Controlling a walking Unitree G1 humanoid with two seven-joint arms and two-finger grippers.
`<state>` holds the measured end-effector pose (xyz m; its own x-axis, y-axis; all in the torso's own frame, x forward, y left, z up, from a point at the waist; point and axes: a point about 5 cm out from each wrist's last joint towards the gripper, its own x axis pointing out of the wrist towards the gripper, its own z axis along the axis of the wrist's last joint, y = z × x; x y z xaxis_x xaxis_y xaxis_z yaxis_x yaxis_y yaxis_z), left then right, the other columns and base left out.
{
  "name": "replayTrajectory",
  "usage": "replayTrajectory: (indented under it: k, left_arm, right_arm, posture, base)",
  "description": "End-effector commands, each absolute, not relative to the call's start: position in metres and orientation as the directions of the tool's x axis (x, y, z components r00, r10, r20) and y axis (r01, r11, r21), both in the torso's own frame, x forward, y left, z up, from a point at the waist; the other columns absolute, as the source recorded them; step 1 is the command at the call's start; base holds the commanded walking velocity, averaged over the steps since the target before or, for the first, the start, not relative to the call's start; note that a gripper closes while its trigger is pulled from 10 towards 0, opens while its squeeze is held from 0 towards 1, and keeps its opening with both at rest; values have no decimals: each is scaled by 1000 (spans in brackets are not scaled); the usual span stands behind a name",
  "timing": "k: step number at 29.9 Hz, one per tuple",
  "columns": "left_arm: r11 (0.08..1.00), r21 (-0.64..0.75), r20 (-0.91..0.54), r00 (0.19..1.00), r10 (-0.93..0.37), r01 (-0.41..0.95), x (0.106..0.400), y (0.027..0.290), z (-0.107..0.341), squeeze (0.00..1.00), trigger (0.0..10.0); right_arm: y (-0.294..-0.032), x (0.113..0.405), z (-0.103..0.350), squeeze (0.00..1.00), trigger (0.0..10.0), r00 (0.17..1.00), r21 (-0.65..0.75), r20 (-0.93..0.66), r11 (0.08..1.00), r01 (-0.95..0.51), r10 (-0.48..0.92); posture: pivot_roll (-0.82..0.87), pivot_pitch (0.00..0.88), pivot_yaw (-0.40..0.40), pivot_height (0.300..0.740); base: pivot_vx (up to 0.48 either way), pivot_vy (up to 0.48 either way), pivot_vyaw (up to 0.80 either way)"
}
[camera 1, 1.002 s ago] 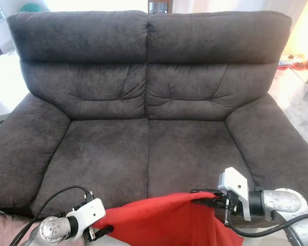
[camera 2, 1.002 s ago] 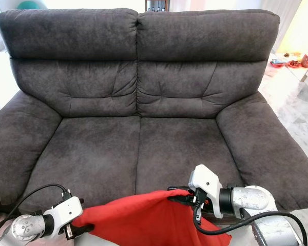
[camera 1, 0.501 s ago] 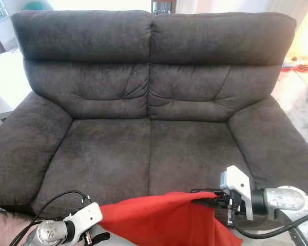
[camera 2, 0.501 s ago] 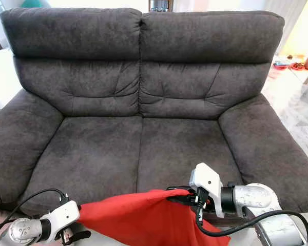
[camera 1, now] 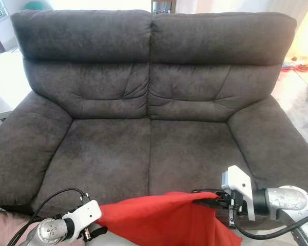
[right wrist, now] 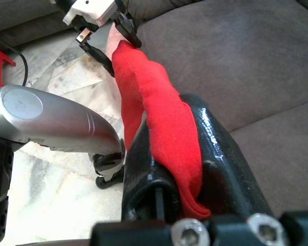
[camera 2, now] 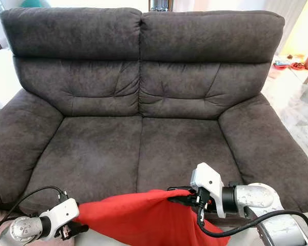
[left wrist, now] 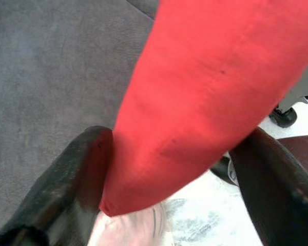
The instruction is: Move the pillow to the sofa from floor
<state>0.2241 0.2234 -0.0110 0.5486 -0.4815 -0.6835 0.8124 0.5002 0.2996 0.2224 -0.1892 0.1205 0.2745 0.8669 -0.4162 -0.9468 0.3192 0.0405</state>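
The right end effector [camera 2: 180,196] is pinching the upper right corner of the red pillow [camera 2: 143,218]; in the right wrist view its two black fingers [right wrist: 215,154] are pressing on the folded red fabric from both sides. The left end effector [camera 1: 96,233] is open around the opposite, left corner, and in the left wrist view the red cloth is running between its two dark fingers [left wrist: 66,179] with one finger touching the fabric and the other sitting just beside it. Between the two end effectors the pillow is hanging slack like a sheet, its top edge stretching from one corner to the other and its lower part drooping below the right end effector. The right corner is sitting higher than the left one.

Just beyond both end effectors the front edge of the dark grey sofa [camera 1: 149,102] is lying, and the pillow is hovering in front of that edge, with its top edge overlapping the seat cushions [camera 2: 138,148] in the head views; whether it is touching them cannot be told. The two-seat sofa is spreading outward from there: seat cushions directly ahead of the end effectors, padded backrests beyond, and wide armrests to either side. Under the end effectors a pale marble-patterned floor [right wrist: 51,195] is showing. Farther out past the right end effector, beyond the right armrest, bright floor is carrying some small red items [camera 2: 292,62].
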Motion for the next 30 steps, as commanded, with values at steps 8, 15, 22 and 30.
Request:
replayTrajectory:
  k: [8, 15, 22, 30]
  left_arm:
    - [501, 306, -669, 558, -491, 809, 227, 218, -13, 0, 0]
    - [511, 289, -663, 554, -503, 809, 227, 216, -14, 0, 0]
    - [517, 257, -666, 537, -517, 816, 225, 215, -16, 0, 0]
    - [508, 257, -675, 529, -514, 822, 224, 215, -18, 0, 0]
  right_arm:
    - [-186, 225, 146, 0, 10000, 293, -44, -334, 295, -954, 896]
    - [-185, 225, 147, 0, 10000, 291, -43, -332, 294, -955, 897]
    - [-185, 225, 147, 0, 10000, 291, -44, -333, 294, -955, 897]
    - [-184, 226, 144, 0, 10000, 293, -43, -331, 296, -954, 897]
  posture:
    - [59, 5, -35, 740]
    - [59, 6, -37, 740]
    - [57, 6, -37, 740]
    - [61, 5, -37, 740]
  base:
    - [0, 0, 0]
    - [0, 0, 0]
    - [0, 0, 0]
    - [0, 0, 0]
